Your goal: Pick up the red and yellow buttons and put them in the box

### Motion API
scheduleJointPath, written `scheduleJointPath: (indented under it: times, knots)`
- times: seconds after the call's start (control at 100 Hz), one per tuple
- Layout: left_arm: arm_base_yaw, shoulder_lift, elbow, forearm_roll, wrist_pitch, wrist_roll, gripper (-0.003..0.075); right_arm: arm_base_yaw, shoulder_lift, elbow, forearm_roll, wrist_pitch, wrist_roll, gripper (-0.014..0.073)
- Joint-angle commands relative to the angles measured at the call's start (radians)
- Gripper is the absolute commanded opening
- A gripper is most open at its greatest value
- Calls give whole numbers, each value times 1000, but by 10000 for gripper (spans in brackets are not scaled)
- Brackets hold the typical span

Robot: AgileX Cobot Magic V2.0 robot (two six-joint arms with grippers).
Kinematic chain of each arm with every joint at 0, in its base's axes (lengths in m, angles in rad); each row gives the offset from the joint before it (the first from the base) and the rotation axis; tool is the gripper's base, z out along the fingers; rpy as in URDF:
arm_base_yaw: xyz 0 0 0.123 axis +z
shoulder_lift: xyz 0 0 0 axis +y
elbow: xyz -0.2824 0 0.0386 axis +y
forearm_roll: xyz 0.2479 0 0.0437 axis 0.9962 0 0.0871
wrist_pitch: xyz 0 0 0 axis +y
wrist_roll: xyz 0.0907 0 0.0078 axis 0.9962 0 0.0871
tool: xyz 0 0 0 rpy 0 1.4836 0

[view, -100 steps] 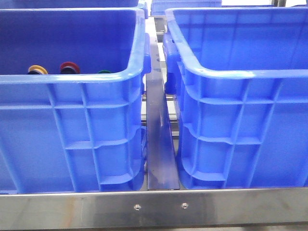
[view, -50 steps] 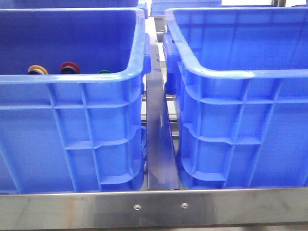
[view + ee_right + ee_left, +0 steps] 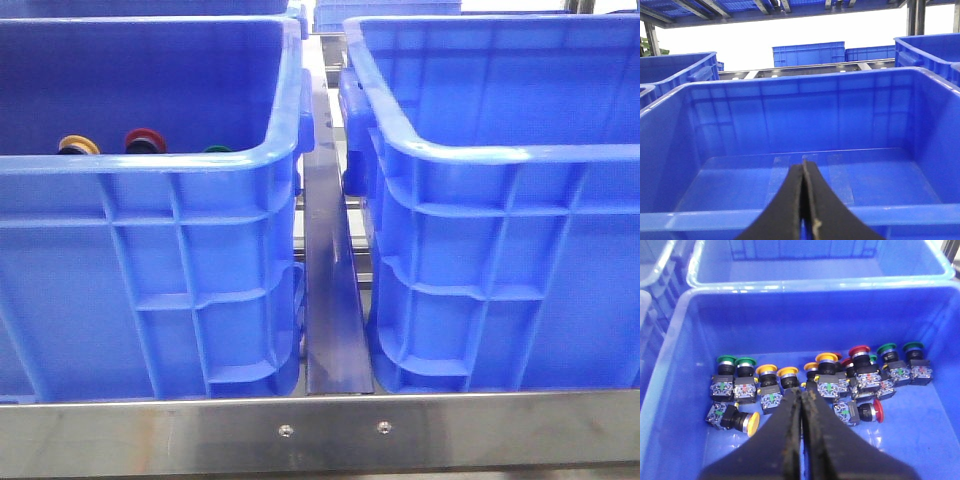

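Note:
In the front view a yellow button (image 3: 77,144) and a red button (image 3: 144,139) peek over the near rim of the left blue crate (image 3: 150,160). The left wrist view shows that crate's floor with several push buttons: a yellow one on its side (image 3: 751,423), upright yellow ones (image 3: 767,371), a red one on its side (image 3: 877,410), an upright red one (image 3: 859,351). My left gripper (image 3: 802,391) is shut and empty, above the buttons. My right gripper (image 3: 804,164) is shut and empty, at the near rim of the right blue crate (image 3: 790,215). Neither gripper shows in the front view.
Several green buttons (image 3: 726,360) stand among the others; one green cap (image 3: 217,150) shows in the front view. A metal rail (image 3: 330,300) runs between the two crates, and a steel bar (image 3: 320,430) crosses in front. More blue crates (image 3: 808,53) stand behind.

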Motion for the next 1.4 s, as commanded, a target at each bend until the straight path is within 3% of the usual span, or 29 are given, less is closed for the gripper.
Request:
scheduleJointPath:
  times: [0.0,0.1,0.16,0.26,0.38,0.45,0.83,1.15,1.39]
  knots:
    - [2,20,-37,-8,-58,-4,-20,0,-20,5,1,-85,2,-68]
    - [2,27,-37,-7,-51,9,-7,0,-20,5,1,-85,2,-68]
    - [2,27,-37,-7,-44,22,48,0,-20,5,1,-85,2,-68]
    - [2,27,-37,-7,-24,28,234,0,-20,5,1,-85,2,-68]
    - [2,27,-37,-7,-11,28,518,0,-20,5,1,-85,2,-68]
    - [2,27,-37,-7,-11,28,585,0,-20,5,1,-85,2,-68]
    - [-46,135,-43,-94,12,28,576,0,-20,5,1,-85,2,-68]
    - [-246,416,-145,-107,-73,-43,576,0,-20,5,1,-85,2,-68]
    - [-279,648,-290,-100,-80,-74,576,0,-20,5,1,-85,2,-68]
